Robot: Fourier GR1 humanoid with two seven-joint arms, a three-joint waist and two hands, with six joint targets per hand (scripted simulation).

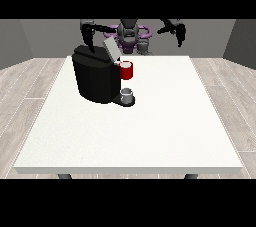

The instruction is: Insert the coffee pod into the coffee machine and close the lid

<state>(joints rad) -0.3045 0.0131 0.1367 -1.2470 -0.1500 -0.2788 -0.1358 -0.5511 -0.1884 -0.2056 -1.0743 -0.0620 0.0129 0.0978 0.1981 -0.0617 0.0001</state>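
On the white table (150, 131), black coffee machine (96, 78), lid (111, 48) raised, cup (127, 94) beneath; hands' fingers unreadable.

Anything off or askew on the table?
Nothing spilled or damaged. The lid stands tilted open above the red pod holder on the coffee machine, and a small grey cup sits upright on its base.

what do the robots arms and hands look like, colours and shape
Both hands are black: the hand at the view's left and the hand at the view's right. The arms are slim, grey at the shoulders and dark lower down. The torso between them is grey with purple bands. No cables or markings can be made out.
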